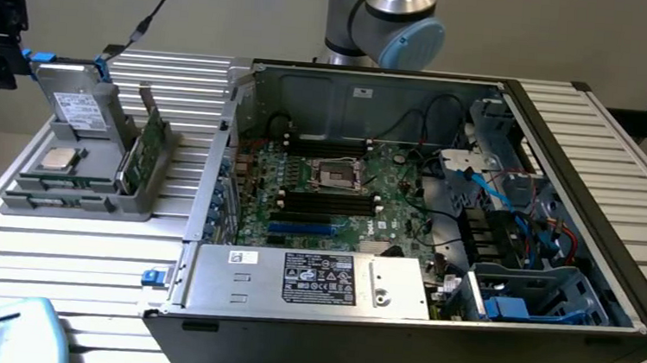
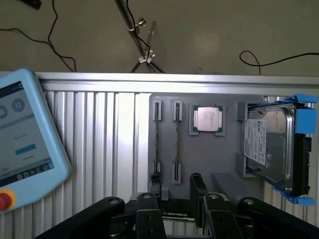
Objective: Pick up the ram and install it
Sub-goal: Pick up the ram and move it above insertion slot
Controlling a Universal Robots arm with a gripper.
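Ram [image 2: 177, 142] sits slotted on edge in the tray [image 2: 209, 159], likely for easy pinching; gripper [image 2: 176, 181] hovers near, jaws open, holding nothing.

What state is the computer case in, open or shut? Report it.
Open: the computer case has its side panel off, and the motherboard shows inside.

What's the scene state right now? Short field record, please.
ram sticks: two, edge-on in the slots of the grey holder, none lifted
gripper: open, fingers apart by the ram slots, holding nothing
processor chip: seated in the holder, beside the ram
hard drive: in a blue bracket at the holder's other end
PC case: open on the slatted table, motherboard exposed
teach pendant: on the table, beside the holder
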